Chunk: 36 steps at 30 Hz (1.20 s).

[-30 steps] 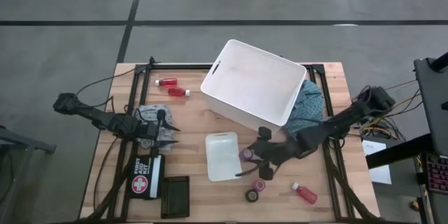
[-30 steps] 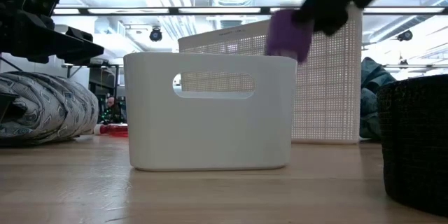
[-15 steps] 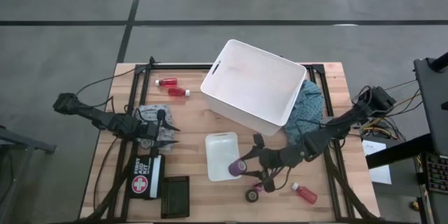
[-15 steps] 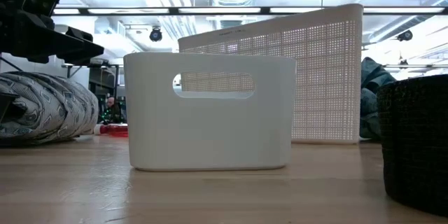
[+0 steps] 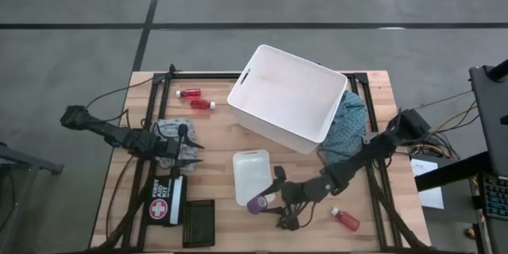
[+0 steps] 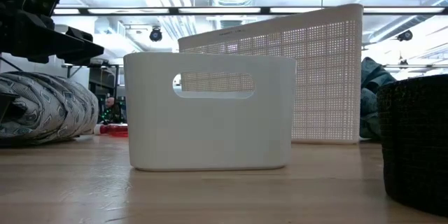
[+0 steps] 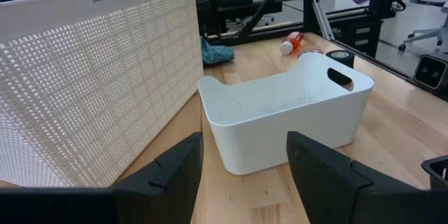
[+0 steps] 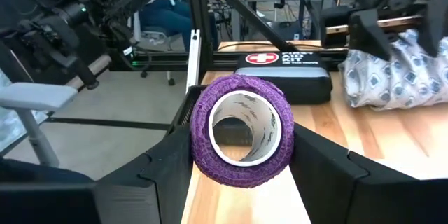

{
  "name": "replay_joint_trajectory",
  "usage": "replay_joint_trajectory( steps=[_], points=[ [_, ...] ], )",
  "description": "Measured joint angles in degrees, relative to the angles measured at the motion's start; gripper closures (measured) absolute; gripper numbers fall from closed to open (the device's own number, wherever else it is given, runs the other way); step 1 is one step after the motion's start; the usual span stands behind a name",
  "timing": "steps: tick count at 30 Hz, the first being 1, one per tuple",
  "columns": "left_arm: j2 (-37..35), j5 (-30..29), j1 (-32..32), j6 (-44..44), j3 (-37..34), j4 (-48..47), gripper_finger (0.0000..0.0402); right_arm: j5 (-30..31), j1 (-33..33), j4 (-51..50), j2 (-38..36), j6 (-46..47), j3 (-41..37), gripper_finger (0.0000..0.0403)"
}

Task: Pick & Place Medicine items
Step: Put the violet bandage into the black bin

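Note:
My right gripper (image 5: pixel 262 201) is shut on a purple tape roll (image 5: pixel 255 205), held in the air over the near end of the small white bin (image 5: pixel 250 173). Two red bottles with white caps (image 5: pixel 189 93) (image 5: pixel 203 105) lie by the table's far left. A third red bottle (image 5: pixel 345 220) lies near the right front, with a dark roll (image 5: pixel 286 221) beside the arm. My left gripper (image 5: pixel 190 149) waits open at the table's left; its wrist view shows the bin (image 7: pixel 287 112). My right gripper pinches the purple tape roll (image 8: pixel 241 129) between its two fingers (image 8: pixel 168 171), which press on opposite sides of the roll's outer band (image 8: pixel 203 136). The roll's hole faces the wrist camera. It hangs lifted clear of the table and the bin.
The big white basket (image 5: pixel 290 95) stands tilted at the far middle, with a blue-green cloth (image 5: pixel 351 123) to its right. A patterned cloth (image 5: pixel 171 127), a first-aid kit (image 5: pixel 163 200) and a black mesh tray (image 5: pixel 198 222) fill the left front.
My right gripper has carried the purple roll from beside the small bin's right side toward the table's near edge and left, and the arm has stretched out farther. In the low view the roll has left the top of the picture.

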Motion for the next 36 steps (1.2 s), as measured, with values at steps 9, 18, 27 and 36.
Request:
replay_joint_trajectory(
  steps=[9,18,27,36],
  points=[
    [0.01,0.01,-0.01,0.04,0.01,0.0,0.0193,5.0,1.42,-12.19,11.68,0.07,14.45,0.0193],
    [0.62,0.01,0.0,0.16,0.0,0.07,0.0193,6.88,1.49,-38.74,22.1,9.43,35.66,0.0193],
    [1.95,0.07,0.0,0.15,0.0,-0.09,0.0193,8.18,1.64,-47.25,30.22,10.02,47.88,0.0193],
    [2.18,-0.01,0.0,0.11,0.02,-0.03,0.0193,7.95,1.62,-55.31,36.28,16.64,56.03,0.0193]
  ],
)
